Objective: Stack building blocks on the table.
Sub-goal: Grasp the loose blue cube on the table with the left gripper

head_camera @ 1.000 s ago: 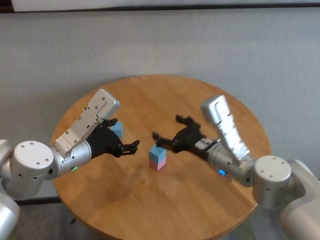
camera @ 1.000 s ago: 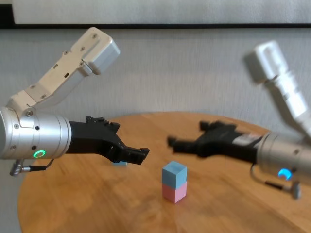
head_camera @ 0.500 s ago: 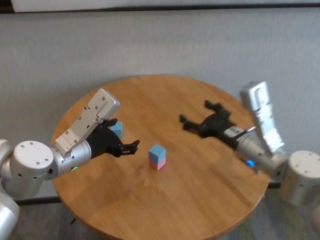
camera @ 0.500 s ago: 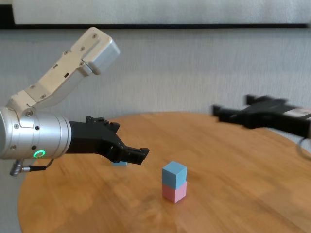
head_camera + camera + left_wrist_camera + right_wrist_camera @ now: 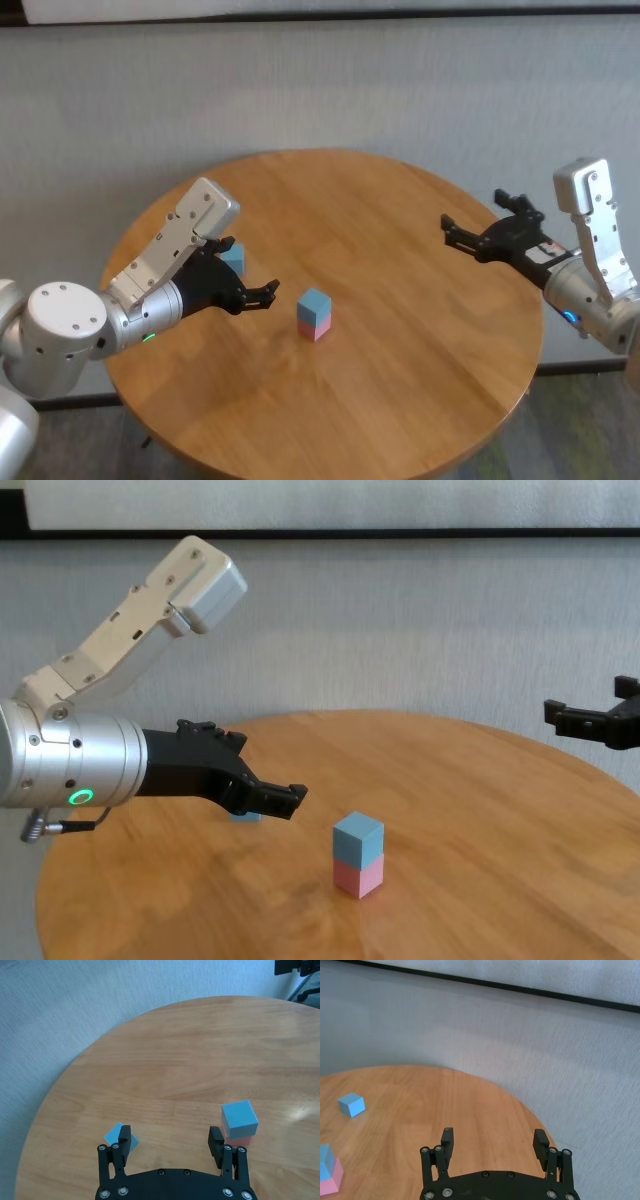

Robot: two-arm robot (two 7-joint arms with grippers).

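Observation:
A light blue block (image 5: 315, 301) sits on top of the pale pink block (image 5: 314, 329) near the middle of the round wooden table (image 5: 400, 390). The stack also shows in the chest view (image 5: 358, 855) and the left wrist view (image 5: 240, 1118). The second light blue block (image 5: 232, 259) lies alone at the table's left, partly behind my left gripper (image 5: 262, 293). That gripper is open and empty, hovering just left of the stack, with the lone block (image 5: 119, 1136) by one finger. My right gripper (image 5: 475, 215) is open and empty, over the table's right edge, far from the stack.
A grey wall runs close behind the table. The table's front and right half hold nothing but wood. In the right wrist view the lone blue block (image 5: 351, 1104) and the stack (image 5: 326, 1170) lie far off at one side.
My right arm has drawn back from beside the stack to the table's right edge, gripper still open. The left arm and the blocks have not moved.

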